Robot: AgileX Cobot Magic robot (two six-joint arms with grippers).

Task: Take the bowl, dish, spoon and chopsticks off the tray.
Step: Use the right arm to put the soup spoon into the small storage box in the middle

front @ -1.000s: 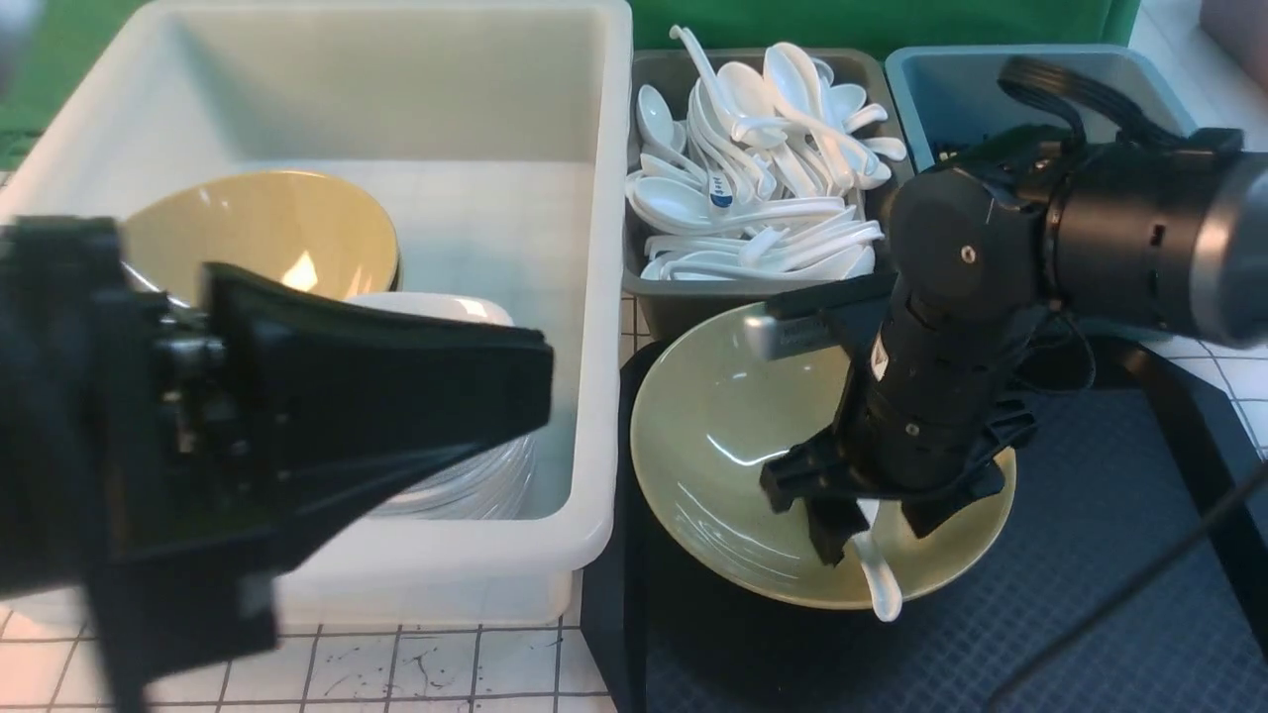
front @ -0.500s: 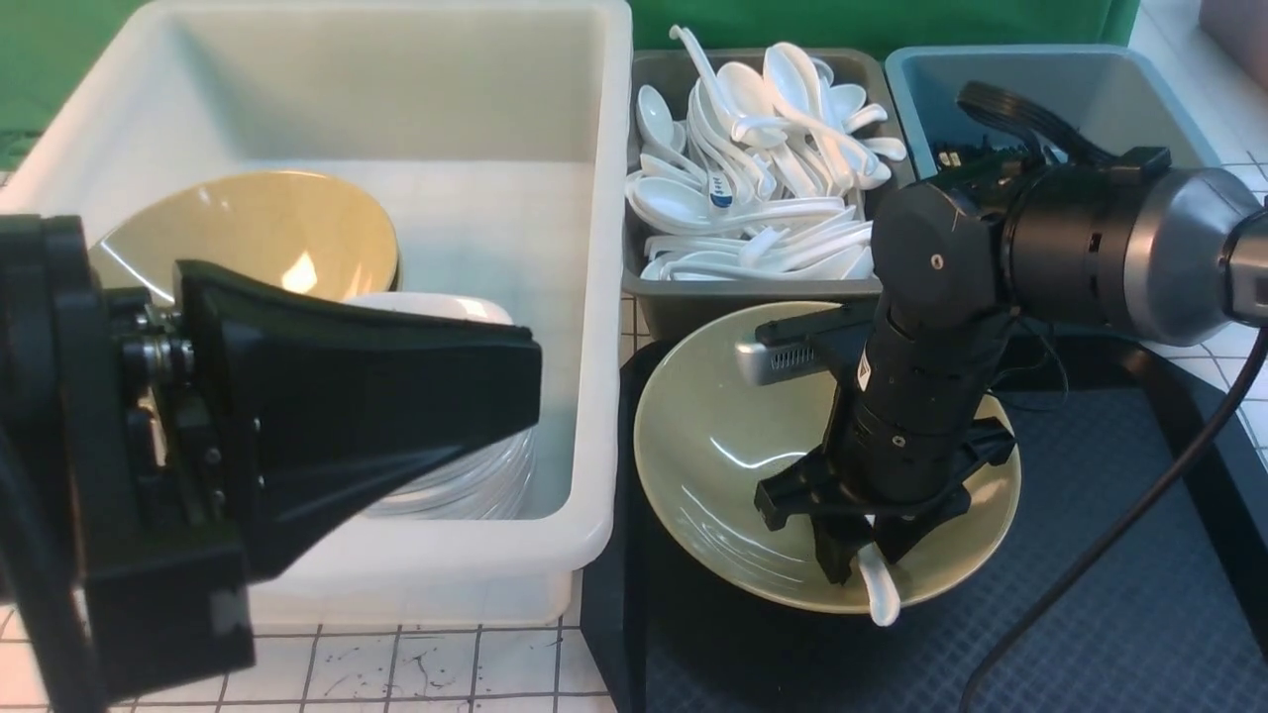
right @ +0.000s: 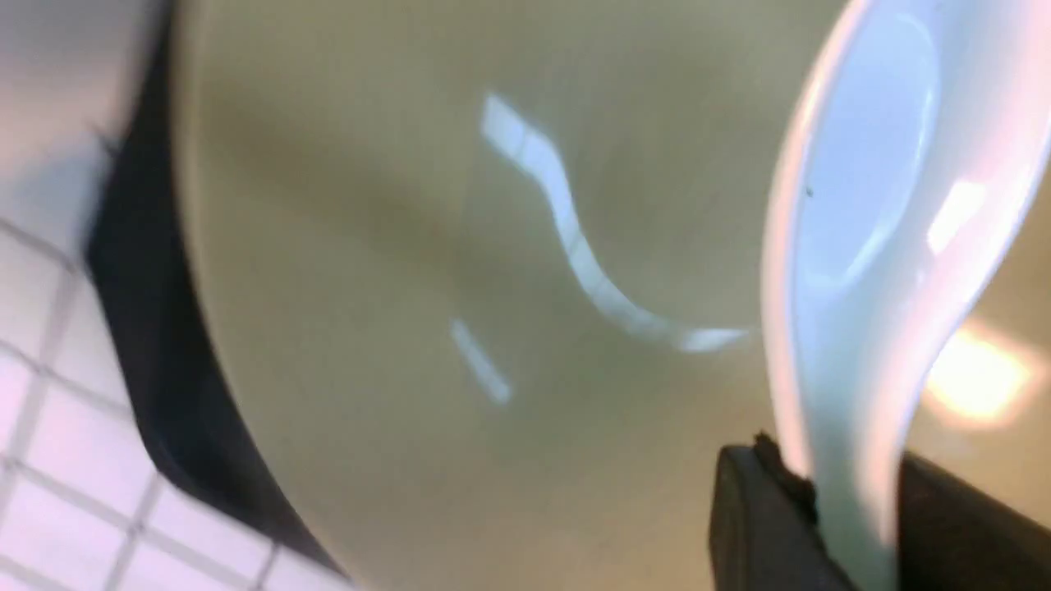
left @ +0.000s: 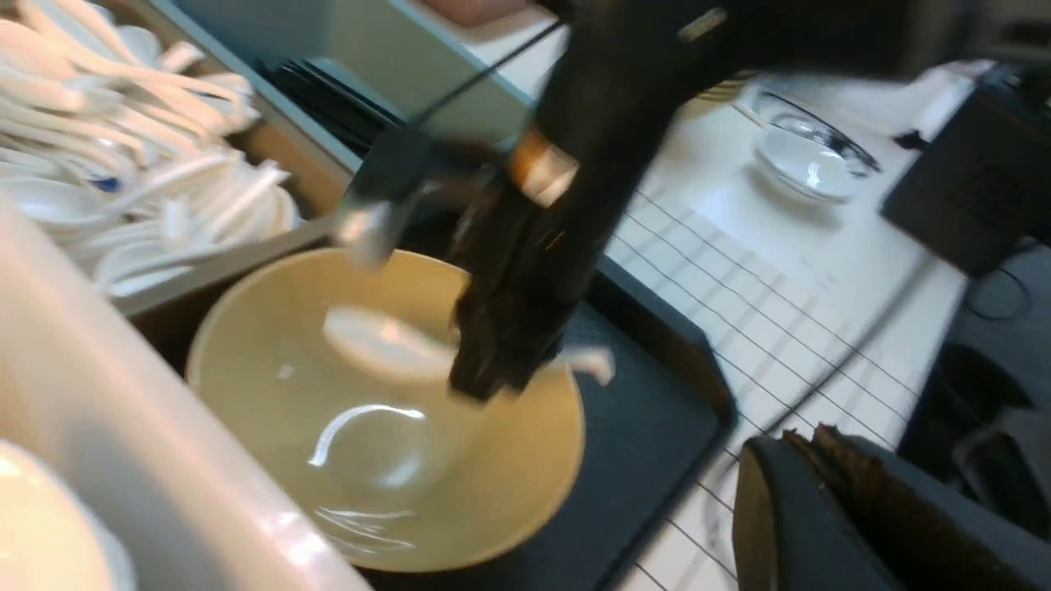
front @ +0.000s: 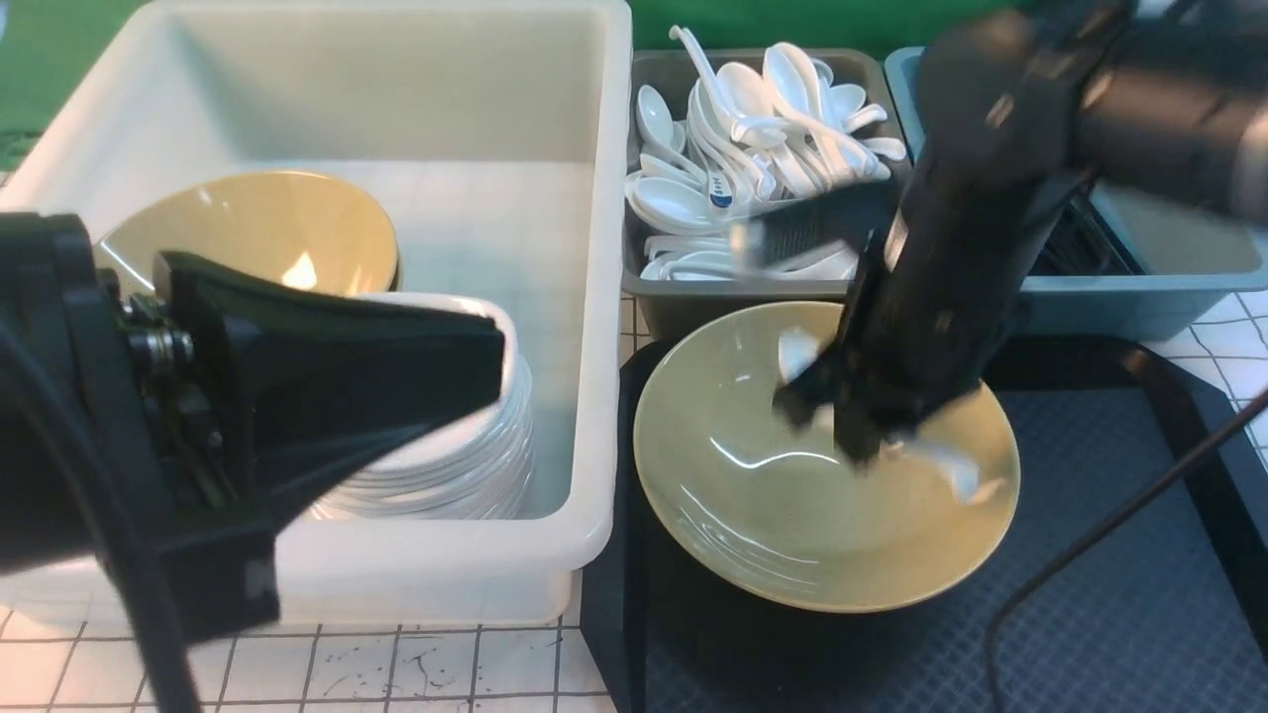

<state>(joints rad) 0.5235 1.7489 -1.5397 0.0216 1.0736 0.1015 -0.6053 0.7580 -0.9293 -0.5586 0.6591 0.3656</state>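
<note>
White spoon (front: 797, 355), clamped by its handle in the right gripper (front: 872, 446), hangs crosswise over the yellow bowl (front: 792, 525) on the tray (front: 1090, 555), with the grey bin (front: 693, 309) of spoons just beyond.

White spoon (right: 870, 189) hangs, seemingly airborne, above olive-yellow bowl (front: 773, 525) on black tray (front: 1090, 594).

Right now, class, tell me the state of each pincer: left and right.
Left pincer: closed, holding nothing.
Right pincer: closed, holding the spoon over the bowl.
</note>
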